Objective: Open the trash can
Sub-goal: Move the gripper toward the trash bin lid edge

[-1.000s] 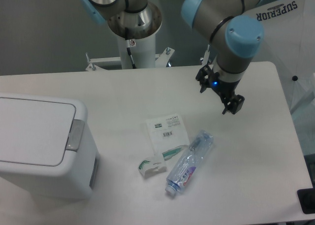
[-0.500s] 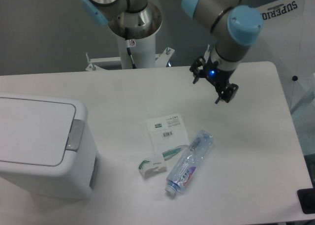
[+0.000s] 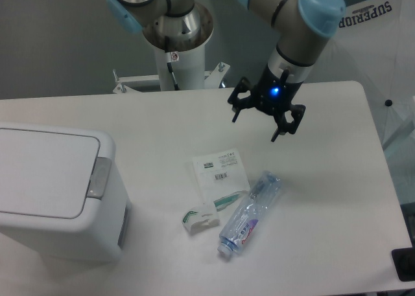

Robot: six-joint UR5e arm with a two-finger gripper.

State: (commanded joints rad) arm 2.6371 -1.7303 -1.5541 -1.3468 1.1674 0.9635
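The scene was evenly and fairly brightly lit from above, with a cool, slightly bluish cast. Shadows were soft: a faint one lay on the table (image 3: 337,199) under the plastic bottle (image 3: 249,215), a darker one at the right foot of the trash can (image 3: 55,192). A small blue light glowed on the gripper (image 3: 264,114). Focus was mildly soft throughout, with fine print unreadable.

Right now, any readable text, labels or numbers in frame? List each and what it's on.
"SUPERIOR": on the white fabric sheet at upper right.
Flat white paper packet: printed label and barcode, too small to read.
Clear plastic bottle: label blurred, unreadable.
Small sticker on the white robot pedestal: unreadable.
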